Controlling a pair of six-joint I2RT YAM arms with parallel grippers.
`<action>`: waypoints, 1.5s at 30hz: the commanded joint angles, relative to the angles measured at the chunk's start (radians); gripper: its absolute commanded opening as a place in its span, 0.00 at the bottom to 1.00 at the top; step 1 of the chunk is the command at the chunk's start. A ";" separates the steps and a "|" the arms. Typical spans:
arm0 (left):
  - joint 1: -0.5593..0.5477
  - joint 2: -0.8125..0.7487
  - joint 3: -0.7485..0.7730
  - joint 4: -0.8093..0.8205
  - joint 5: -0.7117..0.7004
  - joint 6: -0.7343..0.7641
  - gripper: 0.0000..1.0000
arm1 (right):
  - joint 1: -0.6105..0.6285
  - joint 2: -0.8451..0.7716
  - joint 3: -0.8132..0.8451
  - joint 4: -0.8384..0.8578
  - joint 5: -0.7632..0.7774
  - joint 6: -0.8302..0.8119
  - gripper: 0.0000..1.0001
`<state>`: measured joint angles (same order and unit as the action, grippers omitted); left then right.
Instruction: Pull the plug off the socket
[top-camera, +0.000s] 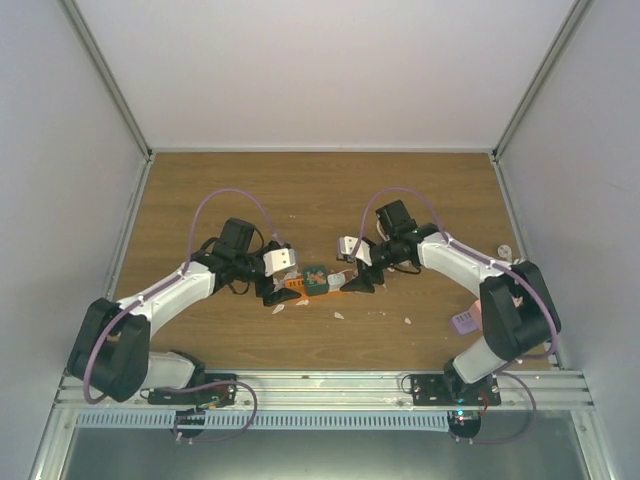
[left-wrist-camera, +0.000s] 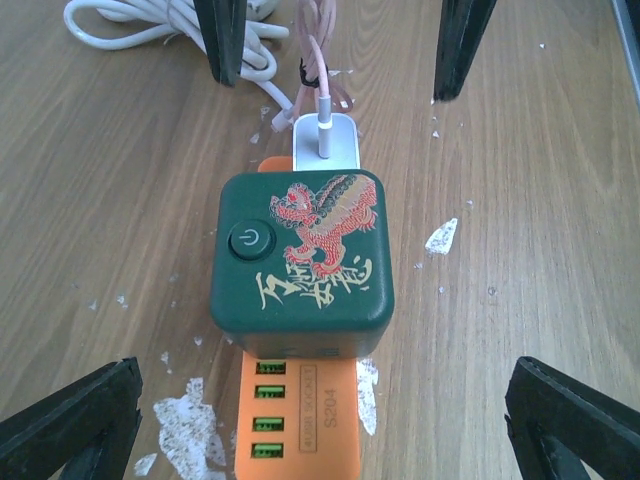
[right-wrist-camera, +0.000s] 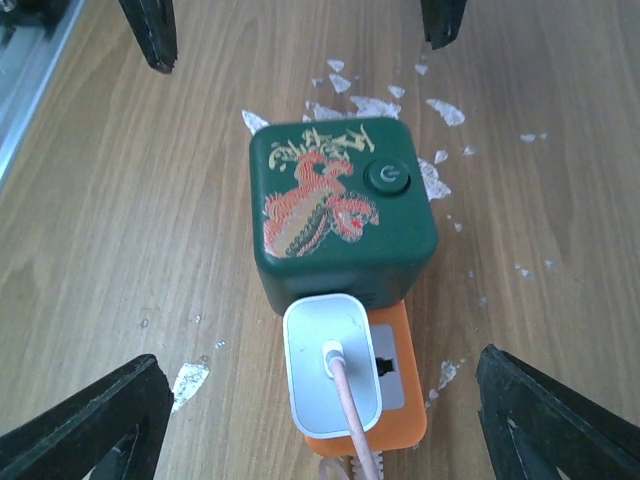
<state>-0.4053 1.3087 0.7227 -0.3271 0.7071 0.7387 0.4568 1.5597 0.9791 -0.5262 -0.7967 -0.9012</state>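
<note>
- Near edge of the worktop (top-camera: 200, 345): both arm bases are bolted to a metal rail. A small lilac object (top-camera: 465, 322) lies close to the right edge, beside the right arm.
- Just beyond the near edge, white flecks (top-camera: 337, 315) are scattered over the wood-grain surface.
- Middle of the worktop: the socket (left-wrist-camera: 300, 430) is an orange strip lying roughly parallel to the near edge.
  - Its left end carries four green ports in a row.
  - A dark green cube (left-wrist-camera: 300, 260) with rounded corners sits on it. The cube's top bears a round power button, a red-and-gold beast and gold script.
- Right end of the socket: the plug (right-wrist-camera: 332, 370) is a white rounded block, fully seated in the orange face just beside the cube. A pink cable (right-wrist-camera: 355, 440) rises from the centre of its top.
- Left claw (left-wrist-camera: 340, 45): it reaches in from the left with its jaws spread wide and holds nothing. Its fingers stand on either side of the socket, apart from it.
- Right claw (right-wrist-camera: 295, 28): it reaches in from the right over the plug end. Its jaws are parted wider than the cube and clasp nothing.
- Beyond the plug in the left wrist view, a white cord (left-wrist-camera: 150, 30) lies looped on the wood.
</note>
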 joint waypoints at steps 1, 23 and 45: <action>-0.024 0.044 -0.014 0.114 0.023 -0.036 0.99 | 0.022 0.040 -0.026 0.061 0.036 -0.034 0.83; -0.103 0.221 0.065 0.213 0.032 -0.097 0.93 | 0.059 0.159 -0.025 0.160 0.068 -0.018 0.47; -0.132 0.158 0.024 0.286 0.004 -0.078 0.51 | 0.062 0.167 -0.051 0.165 0.127 0.002 0.18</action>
<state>-0.5175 1.5314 0.7689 -0.1276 0.6796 0.6403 0.5095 1.7039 0.9497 -0.3870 -0.7223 -0.9016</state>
